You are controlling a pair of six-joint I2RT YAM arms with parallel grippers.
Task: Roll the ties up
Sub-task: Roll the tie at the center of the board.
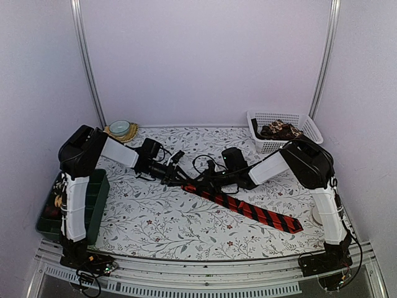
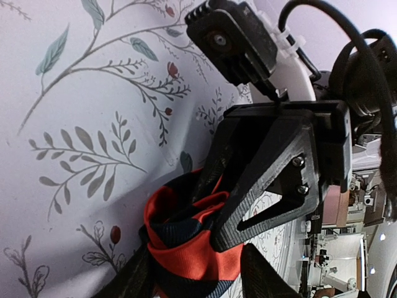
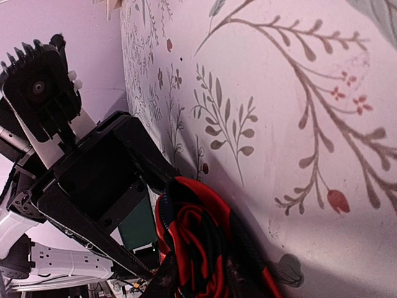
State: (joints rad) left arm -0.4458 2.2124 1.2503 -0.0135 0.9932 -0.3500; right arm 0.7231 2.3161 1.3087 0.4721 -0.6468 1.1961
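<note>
The red tie with black diagonal stripes (image 1: 254, 211) lies flat on the floral table cover, running from the middle toward the front right. Its left end is rolled into a small coil (image 2: 186, 248) where both grippers meet. My left gripper (image 1: 185, 179) is half open at the coil, with a finger on each side in the left wrist view (image 2: 192, 276). My right gripper (image 1: 202, 185) faces it and is shut on the same coil (image 3: 195, 230), which sits between its fingers in the right wrist view (image 3: 205, 276). One left finger (image 2: 273, 167) reaches into the coil.
A white basket (image 1: 312, 128) at the back right holds a brown-patterned tie (image 1: 280, 130). A green bin (image 1: 97, 197) stands at the left edge. A small bowl (image 1: 119, 127) sits at the back left. White walls close in the sides and back.
</note>
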